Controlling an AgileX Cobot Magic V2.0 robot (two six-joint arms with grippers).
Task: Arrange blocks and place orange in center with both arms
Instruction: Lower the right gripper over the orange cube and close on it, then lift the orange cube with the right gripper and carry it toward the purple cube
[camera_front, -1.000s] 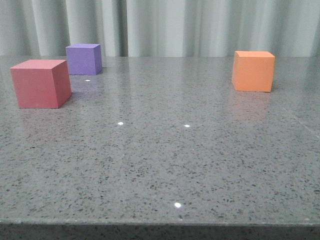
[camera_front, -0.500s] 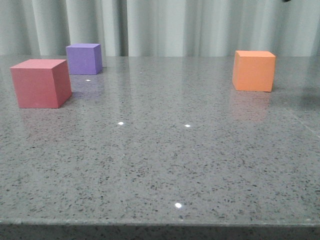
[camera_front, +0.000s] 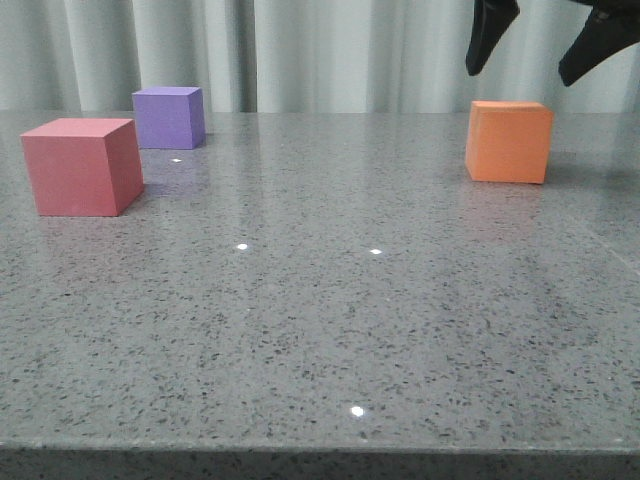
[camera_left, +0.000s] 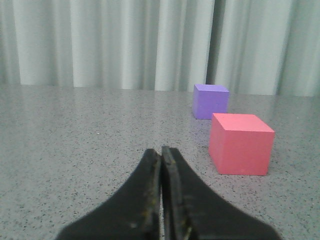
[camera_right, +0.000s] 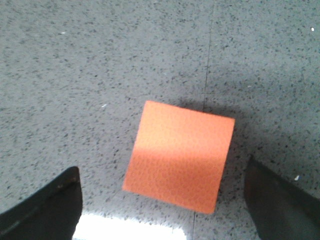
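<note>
Grey speckled table: your right gripper hangs wide apart above the orange cube at the right; your left gripper is closed, holding nothing, near the red-pink cube.

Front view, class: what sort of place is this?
Probably a robot test bench: a bare speckled grey tabletop, a plain pale curtain behind, three practice cubes including the orange cube, and the right gripper open above it.
</note>
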